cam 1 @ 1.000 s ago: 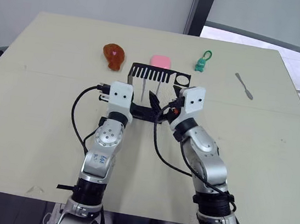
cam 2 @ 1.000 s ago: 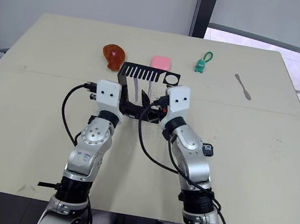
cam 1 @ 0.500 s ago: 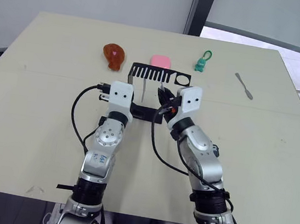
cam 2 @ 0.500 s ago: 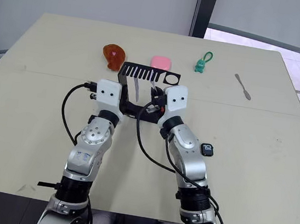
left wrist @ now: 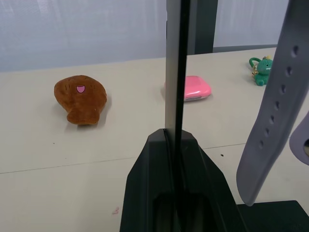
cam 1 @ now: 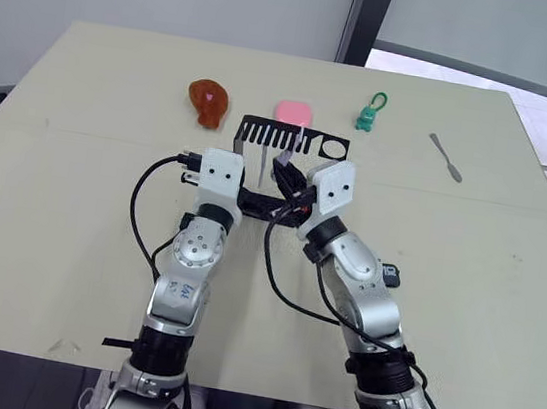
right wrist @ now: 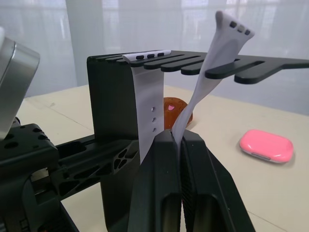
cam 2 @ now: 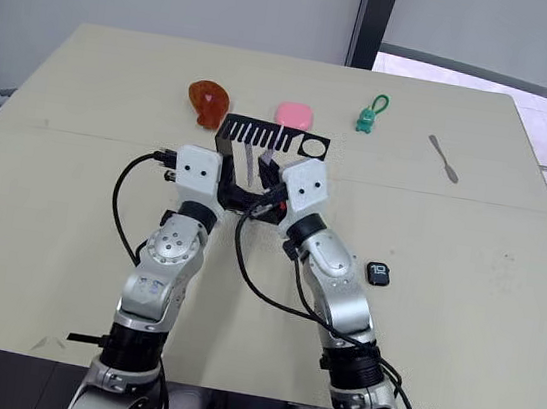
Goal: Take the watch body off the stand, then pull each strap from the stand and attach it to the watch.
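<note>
Beige table [cam 1: 75, 178] runs back to a pale wall and a window. On it, in the left eye view, the black stand [cam 1: 293, 134] sits at the centre with two pale straps [cam 1: 261, 166] hanging from its slotted top. Behind it lie a brown toy [cam 1: 209, 101], a pink case [cam 1: 294, 112], a green keychain [cam 1: 368, 113] and a spatula [cam 1: 445, 157] far to the right. The left gripper [cam 1: 244, 199] is at the stand's upright; the right gripper [cam 1: 287, 178] reaches in under the slots.

From the right eye, the watch body [cam 2: 377, 273] lies on the table just right of the right forearm, off the stand.

At the left wrist, the left gripper [left wrist: 176, 145] is clamped on the stand's thin upright edge; a strap with holes [left wrist: 270, 121] hangs beside it.

At the right wrist, the right gripper [right wrist: 177, 140] is pinched on the lower part of one strap [right wrist: 212, 72], which tilts up to a slot; the other strap [right wrist: 145, 106] hangs straight down from the top.
</note>
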`<state>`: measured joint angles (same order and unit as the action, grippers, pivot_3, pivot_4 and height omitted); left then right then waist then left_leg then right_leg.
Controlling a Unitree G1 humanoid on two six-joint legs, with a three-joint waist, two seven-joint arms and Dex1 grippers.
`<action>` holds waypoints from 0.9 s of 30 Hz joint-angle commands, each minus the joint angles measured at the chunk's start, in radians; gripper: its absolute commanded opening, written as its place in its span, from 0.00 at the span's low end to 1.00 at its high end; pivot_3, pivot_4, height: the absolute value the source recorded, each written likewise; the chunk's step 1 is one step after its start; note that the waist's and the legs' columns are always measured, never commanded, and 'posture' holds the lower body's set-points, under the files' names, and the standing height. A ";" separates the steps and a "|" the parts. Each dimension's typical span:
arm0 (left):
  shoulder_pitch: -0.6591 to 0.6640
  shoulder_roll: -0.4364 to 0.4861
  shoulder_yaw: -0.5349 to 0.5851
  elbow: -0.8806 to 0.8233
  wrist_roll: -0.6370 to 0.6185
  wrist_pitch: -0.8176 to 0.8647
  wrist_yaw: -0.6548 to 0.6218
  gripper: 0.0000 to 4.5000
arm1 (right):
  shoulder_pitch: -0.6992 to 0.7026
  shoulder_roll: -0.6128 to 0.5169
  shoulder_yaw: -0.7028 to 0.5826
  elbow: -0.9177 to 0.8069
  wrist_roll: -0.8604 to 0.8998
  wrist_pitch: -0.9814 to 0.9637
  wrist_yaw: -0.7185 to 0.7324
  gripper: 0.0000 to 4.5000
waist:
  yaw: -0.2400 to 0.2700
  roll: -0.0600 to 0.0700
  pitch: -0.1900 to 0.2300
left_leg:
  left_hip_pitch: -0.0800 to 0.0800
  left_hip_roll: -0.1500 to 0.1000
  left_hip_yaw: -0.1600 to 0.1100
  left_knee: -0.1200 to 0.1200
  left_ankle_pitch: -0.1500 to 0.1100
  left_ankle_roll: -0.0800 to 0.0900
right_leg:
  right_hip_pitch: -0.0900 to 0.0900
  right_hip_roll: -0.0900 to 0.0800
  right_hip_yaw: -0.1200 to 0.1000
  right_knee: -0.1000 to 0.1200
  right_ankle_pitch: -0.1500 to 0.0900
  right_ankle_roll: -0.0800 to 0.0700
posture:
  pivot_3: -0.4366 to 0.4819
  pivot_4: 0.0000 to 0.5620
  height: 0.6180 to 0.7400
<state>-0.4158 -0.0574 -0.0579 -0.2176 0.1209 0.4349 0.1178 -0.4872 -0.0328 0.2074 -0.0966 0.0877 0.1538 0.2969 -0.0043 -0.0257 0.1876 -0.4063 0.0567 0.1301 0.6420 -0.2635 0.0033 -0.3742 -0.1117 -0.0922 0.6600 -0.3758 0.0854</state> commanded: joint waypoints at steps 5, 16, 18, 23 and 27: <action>0.015 -0.009 -0.015 -0.024 0.005 0.007 -0.001 0.00 | 0.032 -0.056 0.023 -0.095 -0.069 -0.078 0.011 0.02 | 0.001 0.000 0.000 | 0.000 0.000 0.000 0.000 0.000 0.000 | 0.000 0.000 0.000 0.000 0.000 0.000 | 0.48 0.27 1.00; 0.018 -0.007 -0.006 -0.025 0.008 0.016 0.009 0.00 | 0.117 -0.118 0.040 -0.150 -0.109 -0.136 0.039 0.02 | 0.001 0.000 0.000 | 0.000 0.000 0.000 0.000 0.000 0.000 | 0.000 0.000 0.000 0.000 0.000 0.000 | 0.48 0.27 1.00; 0.018 -0.006 -0.006 -0.025 0.009 0.017 0.009 0.00 | 0.147 -0.137 0.033 -0.175 -0.094 -0.140 0.061 0.02 | 0.001 0.000 0.000 | 0.000 0.000 0.000 0.000 0.000 0.000 | 0.000 0.000 0.000 0.000 0.000 0.000 | 0.48 0.27 1.00; 0.029 0.008 -0.012 -0.034 -0.004 0.014 -0.024 0.07 | 0.231 -0.203 -0.003 -0.223 -0.023 -0.118 0.134 0.01 | 0.000 0.000 0.000 | 0.000 0.000 0.000 0.001 0.000 0.000 | 0.000 0.000 0.000 -0.001 0.000 0.000 | 0.48 0.27 1.00; 0.042 0.026 -0.035 -0.060 0.003 0.029 -0.055 0.41 | 0.259 -0.228 -0.039 -0.233 0.019 -0.098 0.153 0.00 | 0.000 0.000 0.000 | 0.000 0.001 0.000 0.001 0.000 0.000 | 0.000 0.001 0.000 -0.001 0.000 0.000 | 0.48 0.27 1.00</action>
<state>-0.3677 -0.0283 -0.0776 -0.2266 0.1209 0.4673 0.0708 -0.2237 -0.2534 0.1904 -0.2699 0.0758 0.0621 0.4295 -0.0045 -0.0259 0.1875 -0.4061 0.0576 0.1301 0.6437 -0.2637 0.0036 -0.3742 -0.1108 -0.0922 0.6587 -0.3758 0.0854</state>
